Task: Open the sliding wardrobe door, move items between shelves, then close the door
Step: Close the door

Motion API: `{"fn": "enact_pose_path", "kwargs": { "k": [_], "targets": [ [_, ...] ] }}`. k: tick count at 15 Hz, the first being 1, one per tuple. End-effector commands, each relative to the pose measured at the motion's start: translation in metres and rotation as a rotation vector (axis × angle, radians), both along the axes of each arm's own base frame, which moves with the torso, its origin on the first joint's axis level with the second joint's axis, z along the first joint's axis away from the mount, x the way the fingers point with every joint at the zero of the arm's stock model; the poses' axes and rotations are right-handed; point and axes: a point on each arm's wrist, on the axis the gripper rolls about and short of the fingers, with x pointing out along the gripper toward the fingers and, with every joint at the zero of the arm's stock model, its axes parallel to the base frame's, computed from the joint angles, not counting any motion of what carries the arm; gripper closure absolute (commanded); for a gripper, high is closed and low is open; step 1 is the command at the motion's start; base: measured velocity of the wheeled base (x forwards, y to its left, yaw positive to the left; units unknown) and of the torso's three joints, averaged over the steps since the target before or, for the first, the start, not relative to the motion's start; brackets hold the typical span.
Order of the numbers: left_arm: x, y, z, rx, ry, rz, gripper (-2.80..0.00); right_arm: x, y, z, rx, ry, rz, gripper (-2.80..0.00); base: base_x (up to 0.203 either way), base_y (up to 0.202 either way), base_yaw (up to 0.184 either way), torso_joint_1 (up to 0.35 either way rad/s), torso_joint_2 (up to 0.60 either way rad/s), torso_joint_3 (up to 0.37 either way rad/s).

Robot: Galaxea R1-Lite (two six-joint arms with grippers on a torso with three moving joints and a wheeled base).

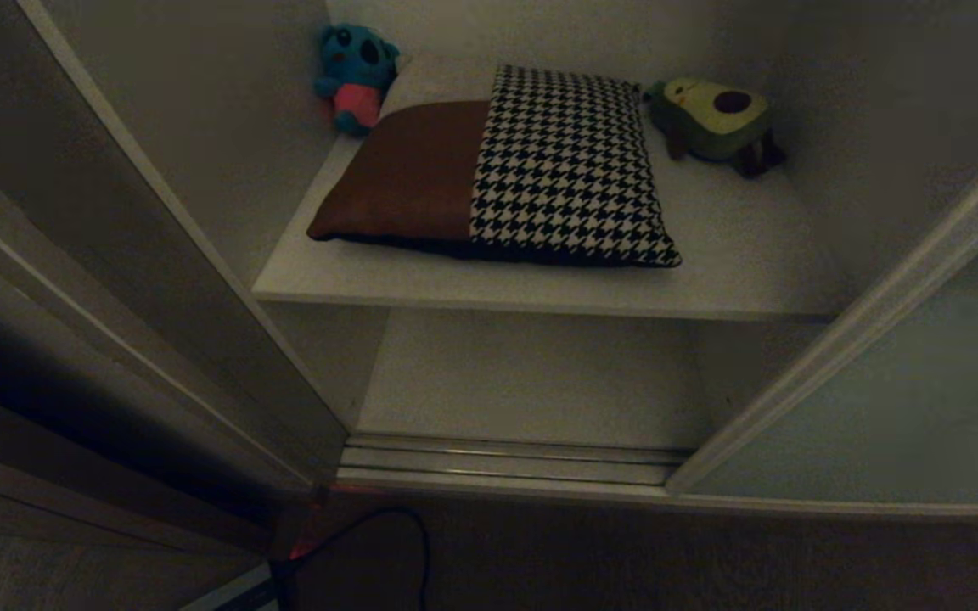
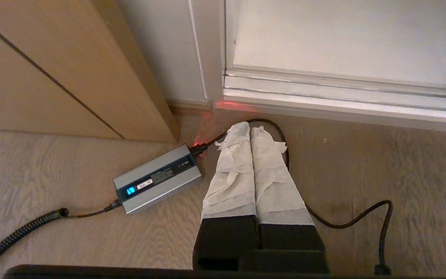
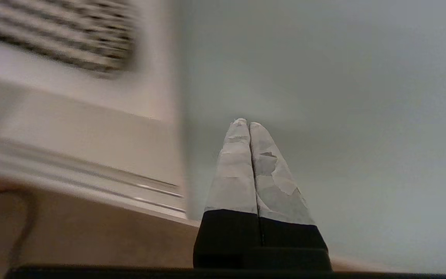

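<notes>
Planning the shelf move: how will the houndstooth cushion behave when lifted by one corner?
The cushion looks plump and soft, so it will probably sag and fold. Likely light for its size. Its fabric should grip well, hardly slipping.

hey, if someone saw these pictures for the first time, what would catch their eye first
Probably the houndstooth cushion with its brown panel, lying on the upper shelf of the open wardrobe. Two plush toys flank it at the back: a blue one in the left corner and an avocado one on the right. Lower down, the left gripper points, shut, at a silver power brick on the wood floor, while the right gripper, also shut, faces the sliding wardrobe door.
</notes>
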Motion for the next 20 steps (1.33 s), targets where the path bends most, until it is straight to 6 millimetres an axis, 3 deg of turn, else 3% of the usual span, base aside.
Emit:
{"fn": "enact_pose_path", "kwargs": {
  "k": [1, 7, 13, 20],
  "targets": [
    [0.0, 0.0, 0.0, -0.001, 0.001, 0.0, 0.0, -0.003, 0.01, 0.0, -0.002, -0.001, 0.081, 0.0, 0.0, 0.0, 0.0, 0.0, 0.0, 0.0],
    [0.0, 0.0, 0.0, -0.001, 0.001, 0.0, 0.0, -0.004, 0.034, 0.002, -0.019, -0.012, 0.262, 0.0, 0.0, 0.0, 0.0, 0.0, 0.0, 0.0],
    [0.0, 0.0, 0.0, -0.001, 0.001, 0.0, 0.0, -0.013, 0.037, 0.002, -0.049, -0.035, 0.314, 0.0, 0.0, 0.0, 0.0, 0.0, 0.0, 0.0],
    [0.0, 0.0, 0.0, -0.001, 0.001, 0.0, 0.0, 0.008, 0.058, 0.007, -0.043, -0.034, 0.384, 0.0, 0.0, 0.0, 0.0, 0.0, 0.0, 0.0]
  ]
}}
